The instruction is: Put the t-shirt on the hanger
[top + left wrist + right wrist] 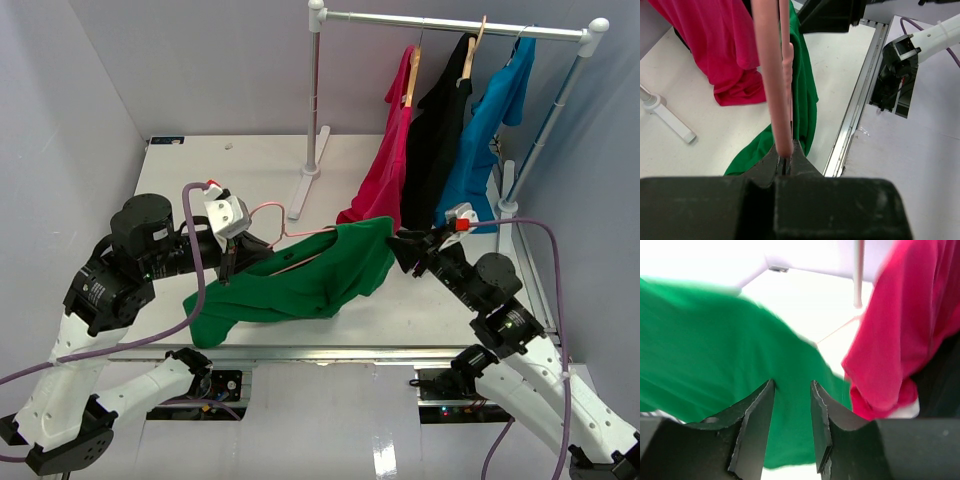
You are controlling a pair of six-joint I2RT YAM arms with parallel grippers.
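The green t-shirt (300, 282) hangs in a bunch over the pale pink wire hanger (268, 209), held just above the table's front middle. My left gripper (230, 262) is shut on the hanger; in the left wrist view its jaws (785, 155) clamp the pink wire (772, 75), with the green cloth (805, 100) draped behind it. My right gripper (400, 245) is at the shirt's upper right edge. In the right wrist view its jaws (792, 385) stand apart, with green cloth (700, 350) just beyond them. A thin stretch of the clothes rack's foot shows there.
A clothes rack (450, 22) stands at the back right, its foot (310, 175) on the table. On it hang a magenta shirt (385, 170), a black shirt (435, 140) and a blue shirt (480, 150). The magenta shirt's hem lies close to my right gripper (905, 340).
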